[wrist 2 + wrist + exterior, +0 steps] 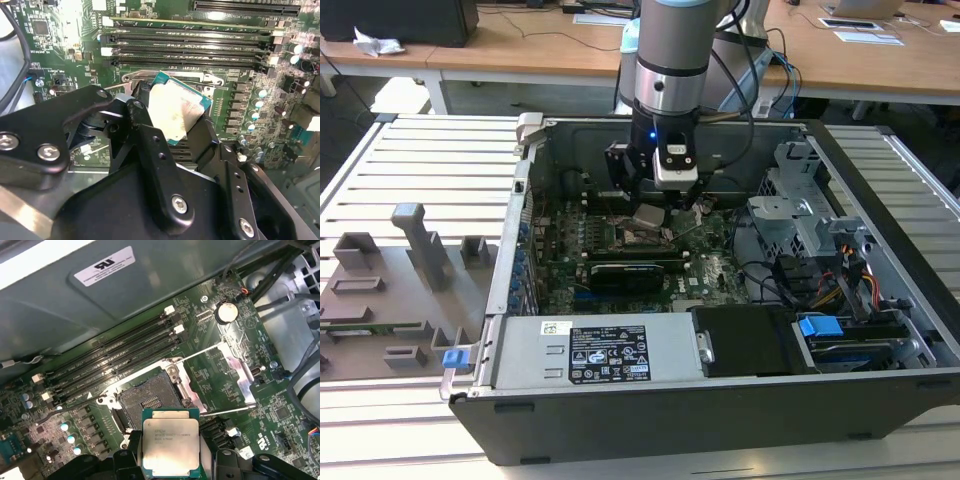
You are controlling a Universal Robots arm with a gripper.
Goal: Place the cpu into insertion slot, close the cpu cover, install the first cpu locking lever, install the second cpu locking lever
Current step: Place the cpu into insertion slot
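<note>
Above the insertion slot (150, 397), seen bare in the first wrist view, fingers (206, 144) grasp the cpu (171, 447).

A robotics lab set up in an office-like room is shown. An arm (675, 50) with a gripper (650, 210) is seen above a slatted metal table (420, 150), on which an opened computer case (720, 410) is laid with its board (220, 365) exposed. Grey holders (420, 245) are set out on the table beside the case. Behind, wooden desks (520, 45) are lined up, and papers (865, 37) are spread on one.
</note>
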